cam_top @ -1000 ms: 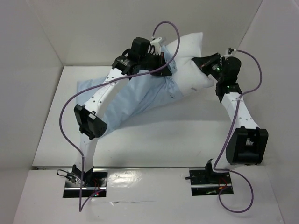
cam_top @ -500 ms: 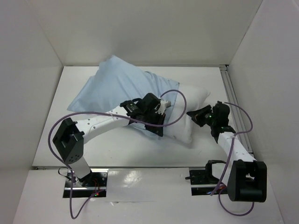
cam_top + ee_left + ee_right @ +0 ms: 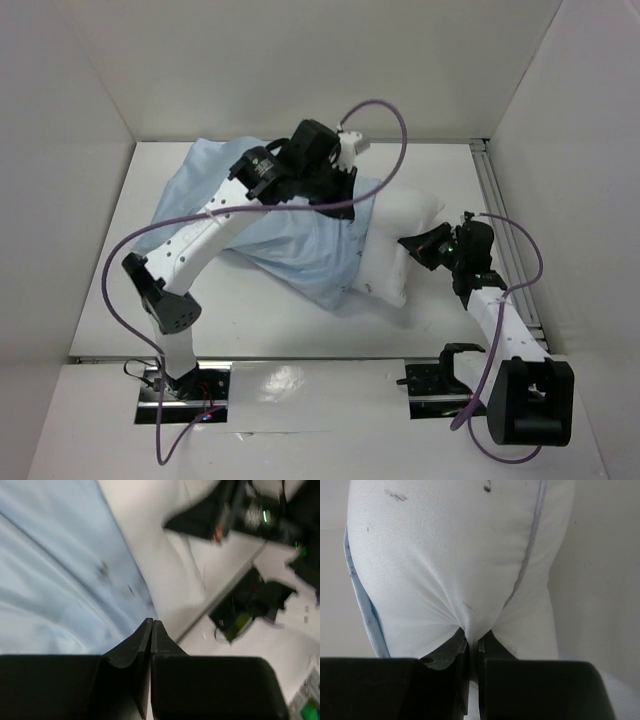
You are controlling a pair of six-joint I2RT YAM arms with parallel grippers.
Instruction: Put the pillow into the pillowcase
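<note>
Pillow partly sleeved in pillowcase on the bench; right fingers clamped on its soft, light bare end; left fingers together and empty, moving in the air above the pillowcase

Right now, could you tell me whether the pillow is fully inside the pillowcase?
Only partly: the pillow pokes out of the blue pillowcase at its white right end, where the right gripper pinches it.
</note>
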